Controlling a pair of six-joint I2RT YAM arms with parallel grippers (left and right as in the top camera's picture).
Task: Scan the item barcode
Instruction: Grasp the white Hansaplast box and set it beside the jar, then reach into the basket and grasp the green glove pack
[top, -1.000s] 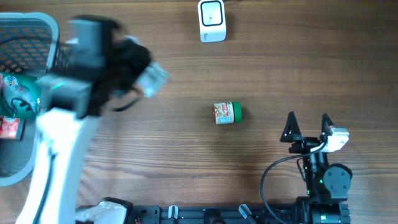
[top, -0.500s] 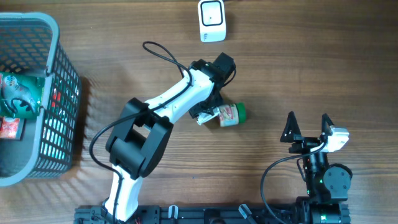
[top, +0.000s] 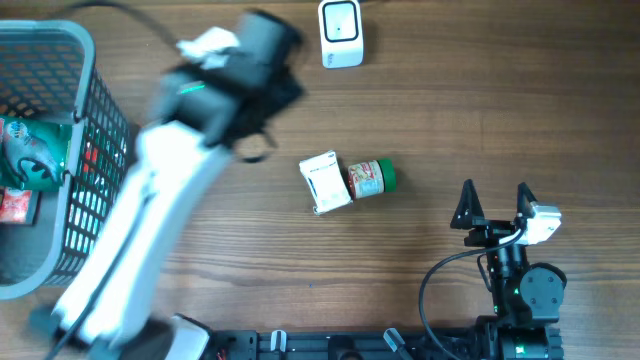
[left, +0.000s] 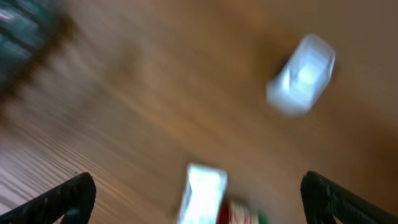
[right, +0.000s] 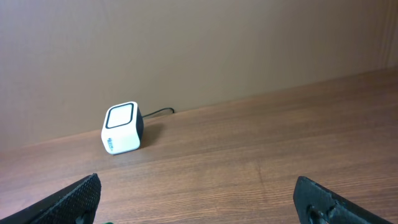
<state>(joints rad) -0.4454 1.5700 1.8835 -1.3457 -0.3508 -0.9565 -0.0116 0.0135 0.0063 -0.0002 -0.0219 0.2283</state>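
Swung up and leftward since half a second earlier, the blurred left arm (top: 170, 170) had pulled off the middle of the counter (top: 500, 110), its gripper (left: 197, 179) spread wide and empty. A dark mesh basket (top: 100, 150) stood at the left edge. The right gripper (top: 494, 203) sat wide open, holding nothing, near the front. The white box (top: 325, 183) lay touching a green-capped jar (top: 370, 178), well apart from the scanner (top: 341, 33).

Small white box (top: 325, 183) lying flat mid-surface (top: 480, 120), slightly askew, red-labelled jar (top: 368, 178) on its side just beside it, green lid rightward, white barcode scanner (top: 341, 33) well apart, upright.
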